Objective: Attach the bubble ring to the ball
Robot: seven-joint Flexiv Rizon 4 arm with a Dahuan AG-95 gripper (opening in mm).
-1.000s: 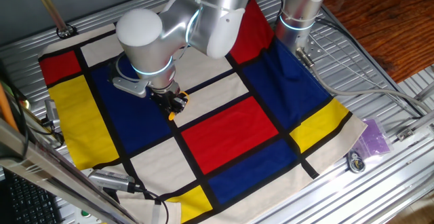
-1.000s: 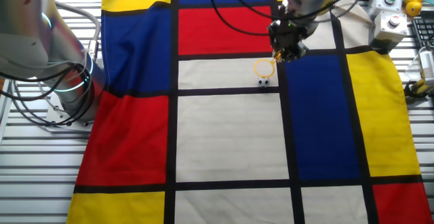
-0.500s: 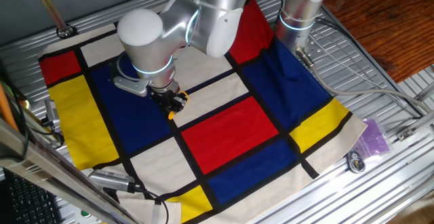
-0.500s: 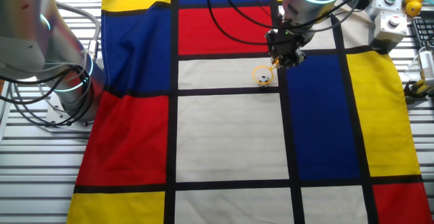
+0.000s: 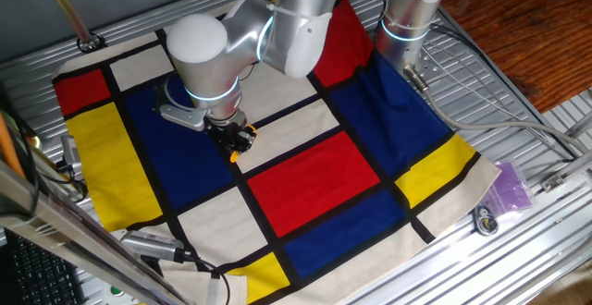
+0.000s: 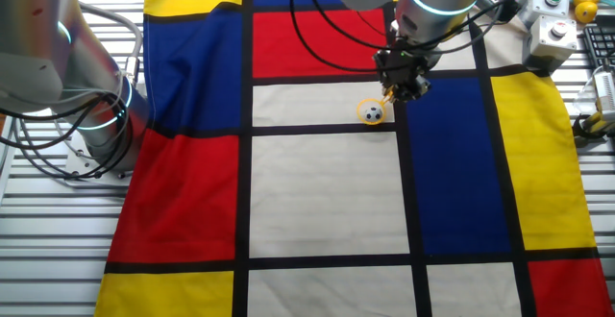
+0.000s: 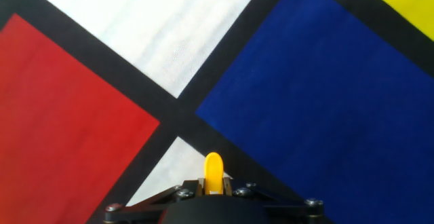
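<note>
We scan the checked cloth (image 6: pixel 327 192), the arm, and the button boxes (image 6: pixel 554 31) beside the cloth's far corner, and we find no lettering, label, brand or number that can be read anywhere.

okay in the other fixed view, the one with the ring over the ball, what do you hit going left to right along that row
Silver arm base → blue cloth panel → white panel → bubble ring around the ball → gripper → blue panel → yellow panel.
</note>
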